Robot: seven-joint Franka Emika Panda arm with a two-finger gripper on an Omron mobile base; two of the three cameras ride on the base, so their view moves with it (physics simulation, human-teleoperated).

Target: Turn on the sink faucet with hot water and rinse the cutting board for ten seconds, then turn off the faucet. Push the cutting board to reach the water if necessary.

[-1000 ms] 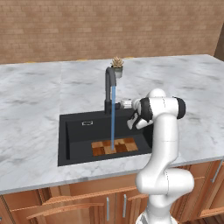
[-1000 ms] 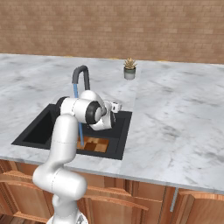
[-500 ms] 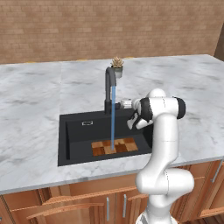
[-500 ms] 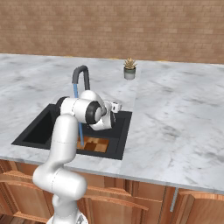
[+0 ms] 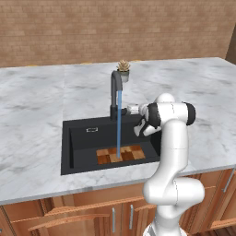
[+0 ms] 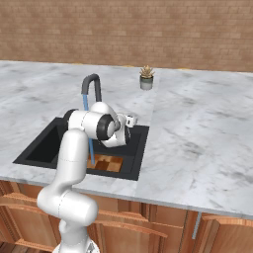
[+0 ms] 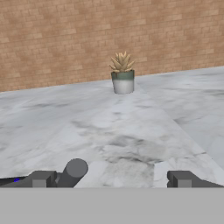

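Marble counter [image 5: 37, 106] surrounds the sink [image 5: 80, 138], set near its front edge. Inside, the cutting board [image 5: 133, 152] is lain flat toward the front right corner (its left end is hidden by the arm in the right view), and is struck by the water [image 5: 119, 124] from the sink faucet [image 5: 115, 92]. The gripper [image 7: 109, 178] is held spread beside the faucet lever [image 7: 75, 169]. A potted plant [image 7: 122, 73] is seen behind.
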